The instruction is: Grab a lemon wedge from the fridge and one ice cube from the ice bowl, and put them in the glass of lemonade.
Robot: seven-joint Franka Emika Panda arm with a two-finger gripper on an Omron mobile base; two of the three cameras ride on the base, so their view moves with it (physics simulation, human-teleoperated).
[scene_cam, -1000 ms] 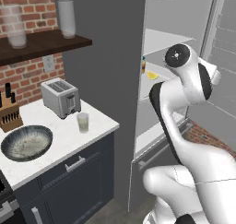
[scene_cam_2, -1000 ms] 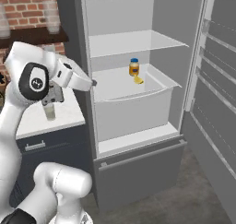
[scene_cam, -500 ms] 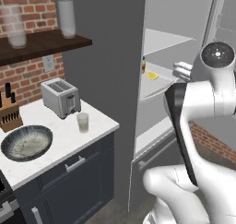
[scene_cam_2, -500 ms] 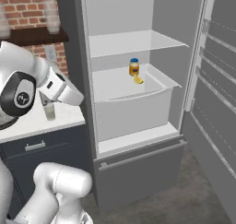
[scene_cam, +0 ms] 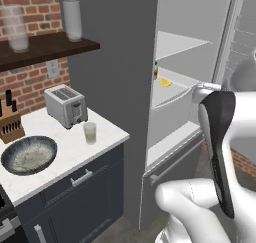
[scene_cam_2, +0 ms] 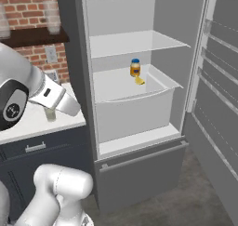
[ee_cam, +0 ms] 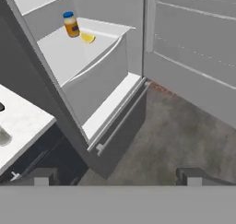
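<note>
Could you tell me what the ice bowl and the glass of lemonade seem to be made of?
The ice bowl looks like glazed ceramic or stoneware: dark grey rim, mottled whitish inside. The glass of lemonade looks like clear glass, possibly plastic: see-through walls over pale yellowish liquid.

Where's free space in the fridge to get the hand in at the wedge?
The fridge stands open. The lemon wedge lies right beside the orange jar near the middle of the shelf's back; crowded there. The shelf left of the jar and toward its front lip is bare.
</note>
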